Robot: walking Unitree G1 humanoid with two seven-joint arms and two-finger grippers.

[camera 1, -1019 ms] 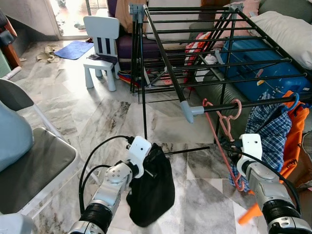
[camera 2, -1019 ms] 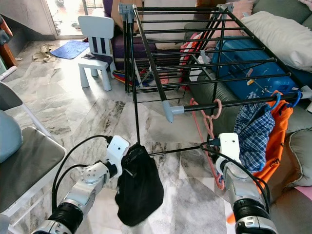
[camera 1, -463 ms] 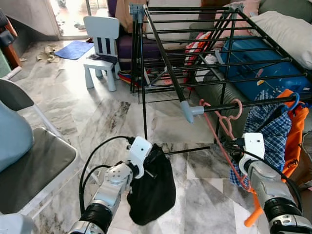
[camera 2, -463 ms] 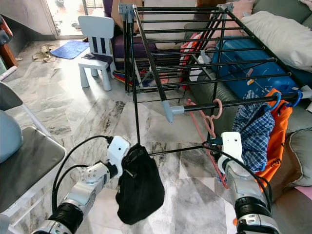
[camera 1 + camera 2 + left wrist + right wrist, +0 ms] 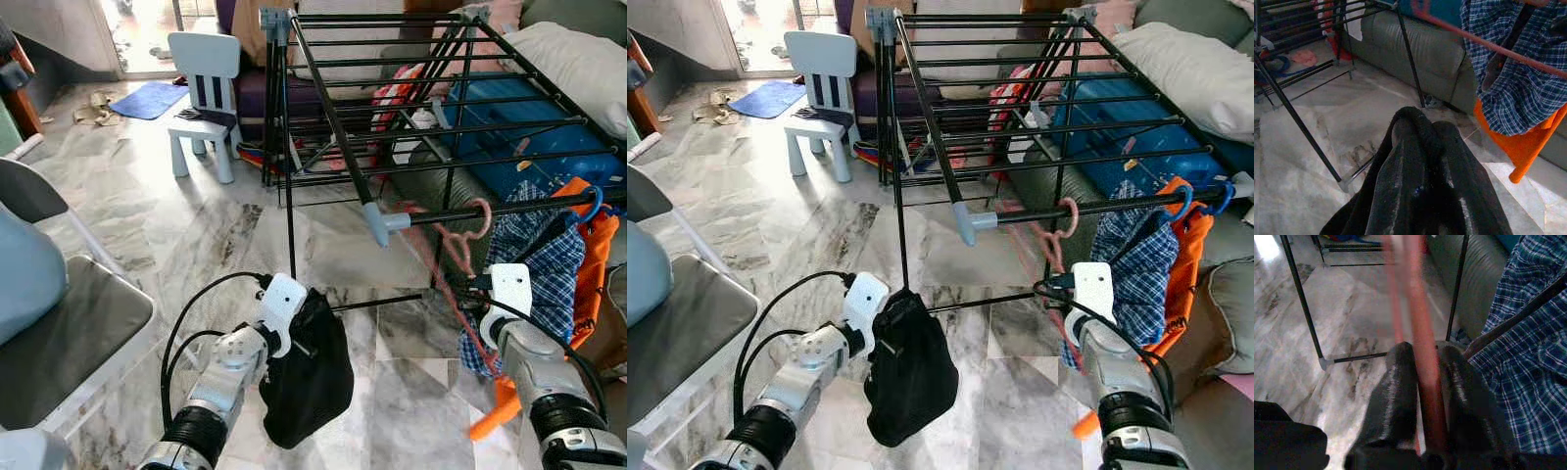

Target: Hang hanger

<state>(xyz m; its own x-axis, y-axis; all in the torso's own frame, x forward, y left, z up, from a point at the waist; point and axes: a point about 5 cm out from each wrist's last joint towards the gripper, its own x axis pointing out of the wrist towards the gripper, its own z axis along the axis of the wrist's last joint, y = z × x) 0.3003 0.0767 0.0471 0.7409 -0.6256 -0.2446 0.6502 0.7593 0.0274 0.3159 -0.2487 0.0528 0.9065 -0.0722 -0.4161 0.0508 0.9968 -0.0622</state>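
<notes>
- Your right pincer (image 5: 1422,382) is clamped on the sloping shoulder of the pink hanger (image 5: 1050,240); in the right wrist view the two black fingers (image 5: 1391,387) press that shoulder from either side, with no gap showing.
- The hanger's hook (image 5: 1068,209) sits over the front rail (image 5: 1097,206) of the drying rack (image 5: 411,108), near the rail's grey corner joint (image 5: 377,220). The hanger is smeared with motion blur, so you cannot tell whether the hook is fully seated.
- I judge the step in hand to be the hanging itself, close to done: hook on the rail, pincer not yet released.
- The next move calls for you to steady the hanger until the hook rests square on the rail, then open the fingers and draw the pincer back and down without dragging the hanger off.
- Your left pincer (image 5: 294,338) hangs low over the marble floor (image 5: 196,225), closed on a bunched black cloth (image 5: 309,387) that dangles clear of the floor.
- Count: one pink hanger in hand; two blue hooks (image 5: 1200,201) at the rail's right end, carrying one blue checked shirt (image 5: 1136,264) and one orange garment (image 5: 1185,264); one black cloth; one rack.
- Beyond the rack stand one white child's chair (image 5: 201,98) and a grey sofa (image 5: 1440,54).
</notes>
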